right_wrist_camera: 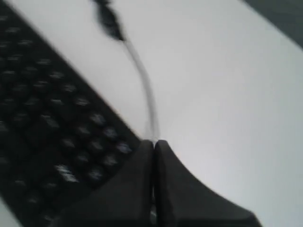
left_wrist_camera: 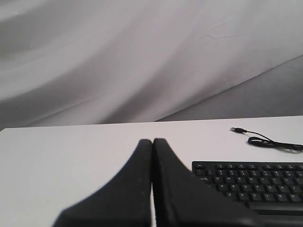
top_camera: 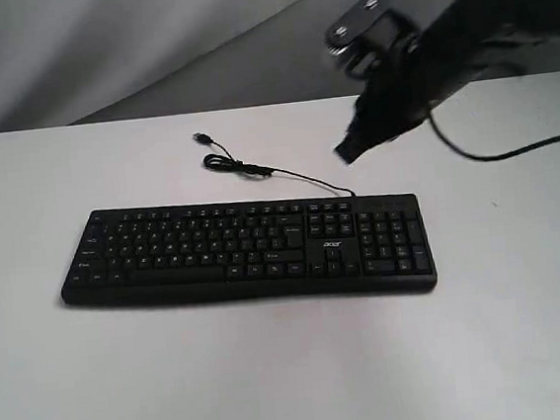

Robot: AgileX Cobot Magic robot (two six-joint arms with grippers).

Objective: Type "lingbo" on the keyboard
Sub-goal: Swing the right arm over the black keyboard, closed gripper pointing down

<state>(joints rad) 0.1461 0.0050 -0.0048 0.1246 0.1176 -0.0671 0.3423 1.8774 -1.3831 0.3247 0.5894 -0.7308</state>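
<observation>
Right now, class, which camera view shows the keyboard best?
The exterior view: the keyboard lies whole, with its cable. The left wrist view catches only one end beyond the shut left pincer. The right wrist view shows a blurred slice of keys.

The legends on the keyboard are too small to read, and the moving right arm is smeared by blur.
</observation>
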